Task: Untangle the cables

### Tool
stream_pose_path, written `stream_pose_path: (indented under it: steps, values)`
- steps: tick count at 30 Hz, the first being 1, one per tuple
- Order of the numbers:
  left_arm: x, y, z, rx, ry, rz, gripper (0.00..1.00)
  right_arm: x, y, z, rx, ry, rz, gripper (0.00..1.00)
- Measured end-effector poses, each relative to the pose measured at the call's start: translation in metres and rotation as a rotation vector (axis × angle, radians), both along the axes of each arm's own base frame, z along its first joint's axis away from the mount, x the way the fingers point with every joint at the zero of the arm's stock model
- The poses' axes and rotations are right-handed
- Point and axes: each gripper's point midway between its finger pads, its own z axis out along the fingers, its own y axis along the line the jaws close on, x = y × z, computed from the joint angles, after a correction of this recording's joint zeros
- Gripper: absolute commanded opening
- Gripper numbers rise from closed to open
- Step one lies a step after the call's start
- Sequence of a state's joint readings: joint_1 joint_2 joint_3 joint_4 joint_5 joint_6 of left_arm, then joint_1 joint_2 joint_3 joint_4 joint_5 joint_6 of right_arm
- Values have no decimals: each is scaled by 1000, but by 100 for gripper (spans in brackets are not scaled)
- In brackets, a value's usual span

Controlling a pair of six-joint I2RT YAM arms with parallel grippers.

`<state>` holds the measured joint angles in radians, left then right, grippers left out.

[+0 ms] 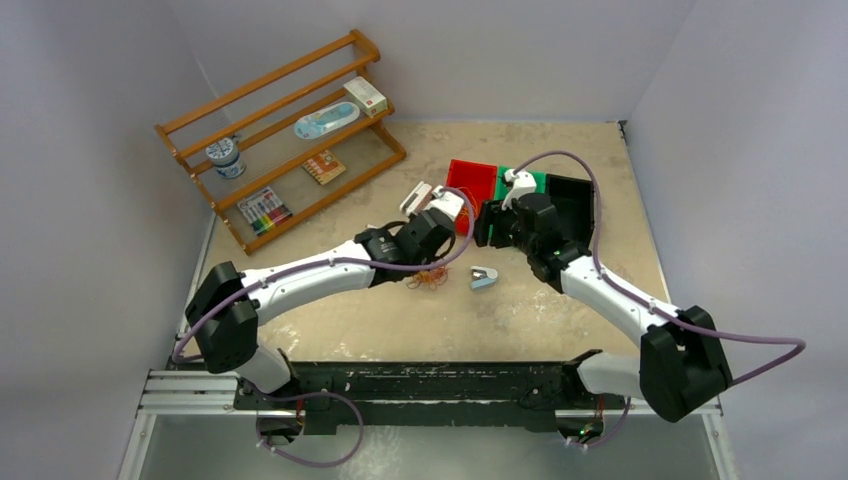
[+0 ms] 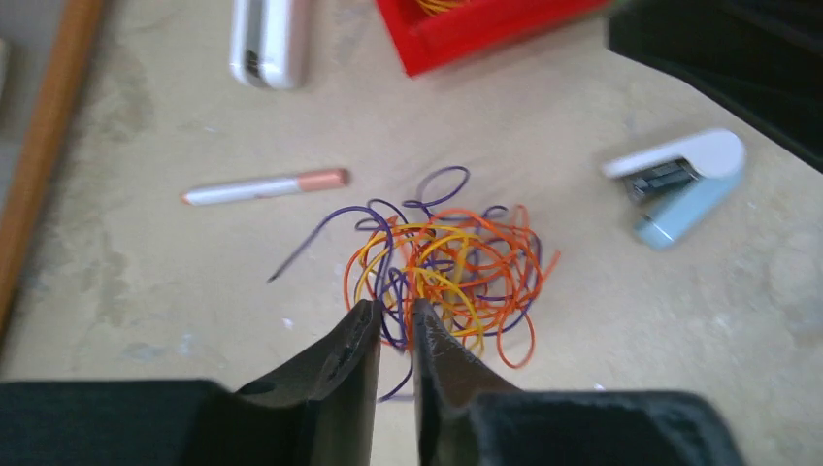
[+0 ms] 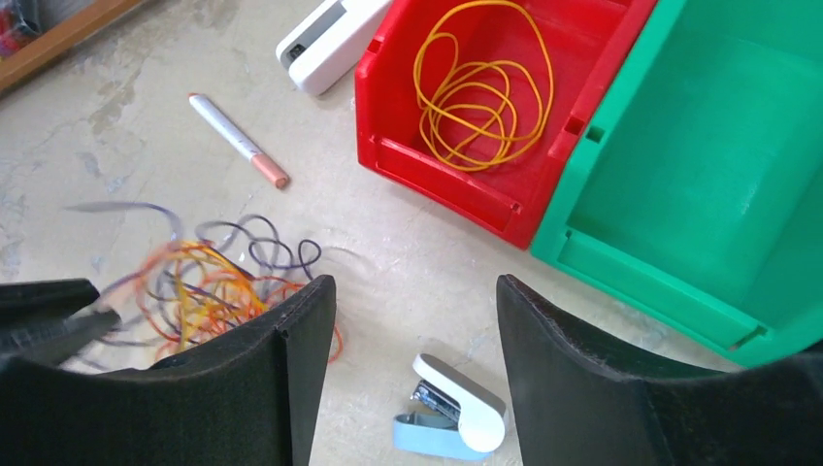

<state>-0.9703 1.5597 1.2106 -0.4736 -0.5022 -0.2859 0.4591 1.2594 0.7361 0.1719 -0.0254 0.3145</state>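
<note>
Where the worktop (image 2: 146, 291) carries the red bin (image 3: 442, 184) at the far side, the right fingers (image 3: 291, 369) hang open and empty. The left fingers (image 2: 349, 364) sit nearly closed about a purple strand of the cables (image 2: 451, 267), mid-worktop; grip unconfirmed. Pulling may drag the whole bunch onto the stapler (image 2: 679, 189).
</note>
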Motion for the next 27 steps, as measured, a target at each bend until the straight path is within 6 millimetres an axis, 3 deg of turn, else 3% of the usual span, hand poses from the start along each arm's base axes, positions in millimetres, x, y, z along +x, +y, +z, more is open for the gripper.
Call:
stream_pose_path:
  steps: [4,7,9,14,16,18,21,27]
  values:
    - [-26,-20,-16,-12,44,-98,43,-4,-8,-1,5,-3,-41,67]
    - [-45,-23,-28,-50,71,-141,45,-6,-10,7,22,-23,-53,68]
    - [-49,-17,-25,-85,69,-136,45,-6,-9,12,34,-38,-49,67]
    - [-30,-3,24,-306,-15,-50,43,-7,6,19,58,-69,44,67]
    - [-12,15,41,-407,-52,33,43,-10,13,13,50,-59,103,66]
    - [2,34,45,-449,-71,109,42,-14,21,1,40,-27,159,66]
    - [6,43,35,-463,-55,156,42,-20,29,-16,33,22,227,64]
    - [-8,40,-2,-495,55,164,43,-39,46,-39,37,105,345,64]
